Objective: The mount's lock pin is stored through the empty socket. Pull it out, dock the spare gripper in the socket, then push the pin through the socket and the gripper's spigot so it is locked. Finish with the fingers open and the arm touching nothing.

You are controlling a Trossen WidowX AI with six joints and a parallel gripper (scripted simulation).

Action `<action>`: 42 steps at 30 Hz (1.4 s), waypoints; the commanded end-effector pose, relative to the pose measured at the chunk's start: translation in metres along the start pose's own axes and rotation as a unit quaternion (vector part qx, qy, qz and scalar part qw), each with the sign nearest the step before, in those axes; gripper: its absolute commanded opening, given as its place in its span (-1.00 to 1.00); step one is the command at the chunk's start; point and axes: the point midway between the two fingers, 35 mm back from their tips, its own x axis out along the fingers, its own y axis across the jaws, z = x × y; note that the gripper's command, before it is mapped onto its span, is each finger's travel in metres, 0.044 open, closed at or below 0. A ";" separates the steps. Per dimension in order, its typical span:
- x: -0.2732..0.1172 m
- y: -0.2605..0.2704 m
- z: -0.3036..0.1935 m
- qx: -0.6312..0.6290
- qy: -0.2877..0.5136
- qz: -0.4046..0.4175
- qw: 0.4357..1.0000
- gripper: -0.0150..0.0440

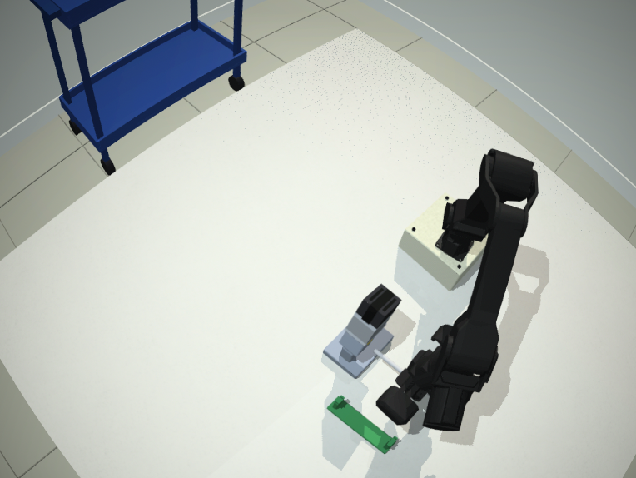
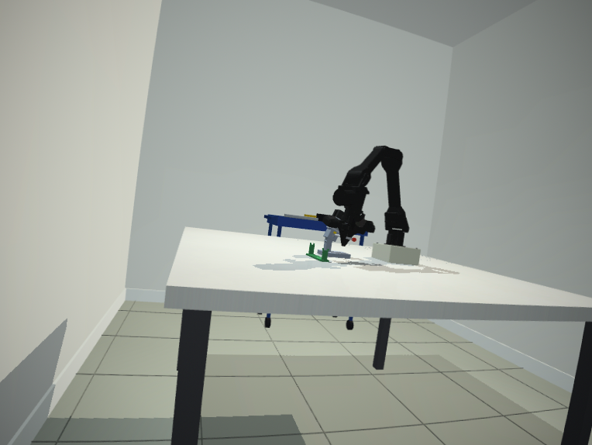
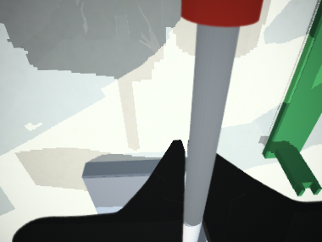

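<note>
The grey mount [image 1: 343, 356] [image 2: 335, 253] [image 3: 112, 178] stands on the table in front of the arm's base. The black spare gripper [image 1: 379, 304] sits upright in the mount's socket [image 1: 355, 341]. My gripper [image 1: 409, 374] [image 2: 348, 233] [image 3: 184, 147] is low beside the mount, shut on the lock pin. The lock pin [image 1: 389, 360] [image 3: 209, 106] [image 2: 353, 239] has a grey shaft and a red head [image 3: 220, 10]. The shaft lies level and its tip reaches the side of the socket. I cannot tell how far in it is.
An empty green cradle [image 1: 362, 425] [image 2: 317, 255] [image 3: 298, 110] lies on the table just in front of the mount, close to my gripper. The arm's pale base block [image 1: 421, 246] [image 2: 396, 253] is behind. A blue cart [image 1: 149, 77] stands off the table.
</note>
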 end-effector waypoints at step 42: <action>0.010 0.001 -0.016 0.005 -0.003 -0.007 1.000 -0.49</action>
